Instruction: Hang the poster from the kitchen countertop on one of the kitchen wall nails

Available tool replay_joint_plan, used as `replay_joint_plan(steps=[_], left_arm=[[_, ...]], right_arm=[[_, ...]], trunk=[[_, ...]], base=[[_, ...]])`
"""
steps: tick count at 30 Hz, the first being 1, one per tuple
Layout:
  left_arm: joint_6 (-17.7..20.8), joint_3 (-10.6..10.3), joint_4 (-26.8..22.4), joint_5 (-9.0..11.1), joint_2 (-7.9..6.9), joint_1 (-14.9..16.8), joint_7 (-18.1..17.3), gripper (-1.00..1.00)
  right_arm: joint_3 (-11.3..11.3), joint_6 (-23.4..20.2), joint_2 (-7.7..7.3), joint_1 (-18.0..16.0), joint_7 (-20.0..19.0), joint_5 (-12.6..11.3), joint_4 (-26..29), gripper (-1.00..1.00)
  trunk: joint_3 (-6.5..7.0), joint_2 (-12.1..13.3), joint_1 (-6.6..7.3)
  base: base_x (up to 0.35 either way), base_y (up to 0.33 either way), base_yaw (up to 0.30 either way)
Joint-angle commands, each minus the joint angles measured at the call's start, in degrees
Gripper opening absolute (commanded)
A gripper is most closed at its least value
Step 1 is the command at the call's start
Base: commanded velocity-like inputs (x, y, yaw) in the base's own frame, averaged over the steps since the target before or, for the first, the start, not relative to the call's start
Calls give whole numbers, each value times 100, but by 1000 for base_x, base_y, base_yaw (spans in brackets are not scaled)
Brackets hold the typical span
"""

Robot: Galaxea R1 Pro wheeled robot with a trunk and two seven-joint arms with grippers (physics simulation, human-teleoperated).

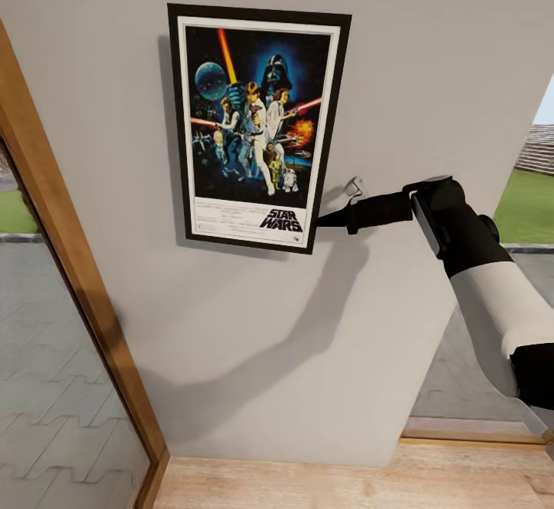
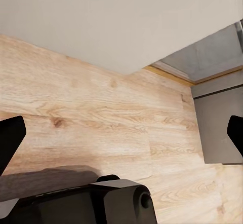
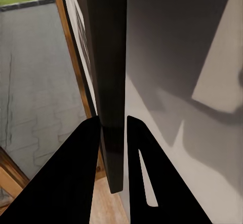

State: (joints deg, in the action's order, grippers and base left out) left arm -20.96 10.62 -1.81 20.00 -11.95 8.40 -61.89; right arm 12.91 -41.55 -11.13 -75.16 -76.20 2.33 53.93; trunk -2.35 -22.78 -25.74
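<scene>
Poster (image 1: 256, 126) held just off the grey wall (image 1: 431, 71), wooden floor (image 1: 346, 486) below.
"STAR WARS" reads black; right gripper (image 1: 322, 221) jaws pinch its frame edge, left gripper (image 2: 121, 133) jaws spread.

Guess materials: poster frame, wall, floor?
Poster frame: thin, matte black, looks like plastic or painted wood; the render leaves it open. Wall: smooth pale grey, probably painted plaster, soft shadows and no texture. Floor: light wood planks, with visible grain, knots and plank seams.
</scene>
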Motion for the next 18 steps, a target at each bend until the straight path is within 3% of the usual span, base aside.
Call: replay_joint_plan(steps=[1,18], left_arm=[[-27,45,5,-40,-1,5,-16,100],[-25,45,1,-40,-1,8,-16,100]], right_arm=[[3,-50,-2,-7,-26,22,5,-100],[-5,-46,-27,0,-26,22,30,-100]], trunk=[[-14,-14,-4],[-14,-14,-4]], base=[[0,0,0],[0,0,0]])
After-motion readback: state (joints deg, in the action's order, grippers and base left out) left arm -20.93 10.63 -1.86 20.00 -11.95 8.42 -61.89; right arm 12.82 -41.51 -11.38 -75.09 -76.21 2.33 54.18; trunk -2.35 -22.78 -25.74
